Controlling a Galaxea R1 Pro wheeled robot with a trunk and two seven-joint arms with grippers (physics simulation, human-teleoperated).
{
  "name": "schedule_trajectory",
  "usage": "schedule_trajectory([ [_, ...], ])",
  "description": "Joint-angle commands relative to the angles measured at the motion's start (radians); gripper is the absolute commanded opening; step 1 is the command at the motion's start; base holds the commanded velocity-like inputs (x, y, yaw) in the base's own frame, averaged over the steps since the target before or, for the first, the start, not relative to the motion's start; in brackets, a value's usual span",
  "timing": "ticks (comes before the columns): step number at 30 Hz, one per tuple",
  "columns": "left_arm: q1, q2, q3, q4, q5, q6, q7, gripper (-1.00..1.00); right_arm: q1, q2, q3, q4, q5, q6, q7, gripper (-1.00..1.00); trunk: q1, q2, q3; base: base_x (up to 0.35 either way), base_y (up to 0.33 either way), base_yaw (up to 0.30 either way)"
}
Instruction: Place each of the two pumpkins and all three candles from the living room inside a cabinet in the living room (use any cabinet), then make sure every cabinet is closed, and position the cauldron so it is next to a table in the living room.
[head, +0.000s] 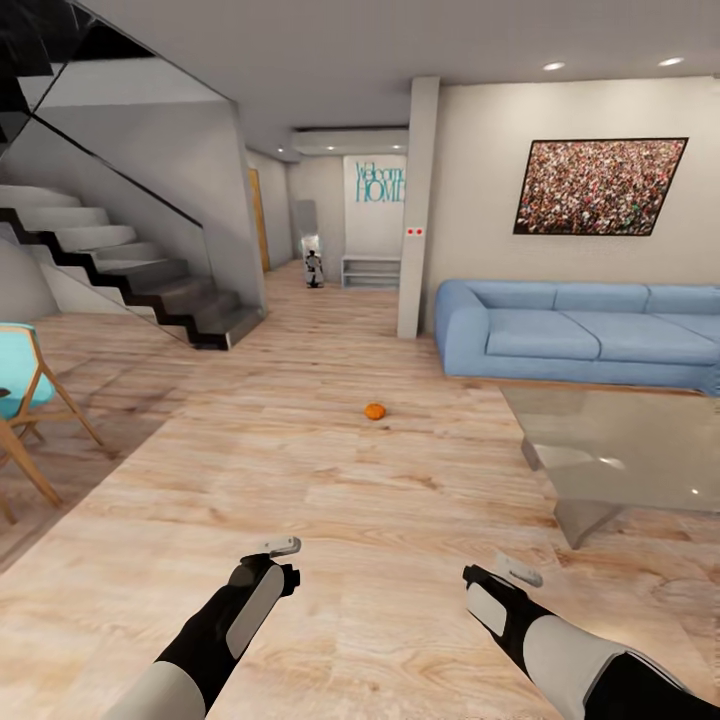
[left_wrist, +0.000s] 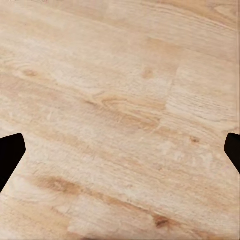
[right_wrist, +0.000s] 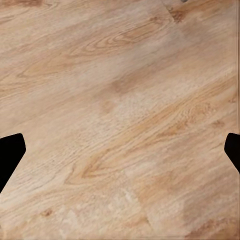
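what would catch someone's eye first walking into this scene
Probably the small orange pumpkin, alone on the wooden floor ahead of the robot. Next the long blue sofa against the right-hand wall, with the glossy coffee table in front of it. Low in the head view, the left gripper and right gripper hang over bare floor, jaws apart and holding nothing.
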Motion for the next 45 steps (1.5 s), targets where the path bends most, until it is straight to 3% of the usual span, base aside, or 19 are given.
schedule_trajectory([
  [1,-0.001,0.001,-0.003,-0.002,0.011,0.001,0.011,1.0,-0.001,0.0,0.007,0.002,-0.012,-0.005,-0.003,1.0,0.0,-0.001,-0.001,0.0,0.0,-0.221],
  [9,-0.001,0.001,-0.003,-0.002,0.009,0.001,0.011,1.0,-0.001,0.0,0.007,0.012,-0.039,-0.004,-0.002,1.0,0.0,-0.001,-0.002,0.0,0.0,-0.266],
  [45,-0.001,0.001,-0.003,-0.001,0.009,0.001,0.011,1.0,-0.001,0.0,0.007,0.013,-0.041,-0.005,-0.003,1.0,0.0,-0.001,-0.023,0.0,0.0,-0.253],
])
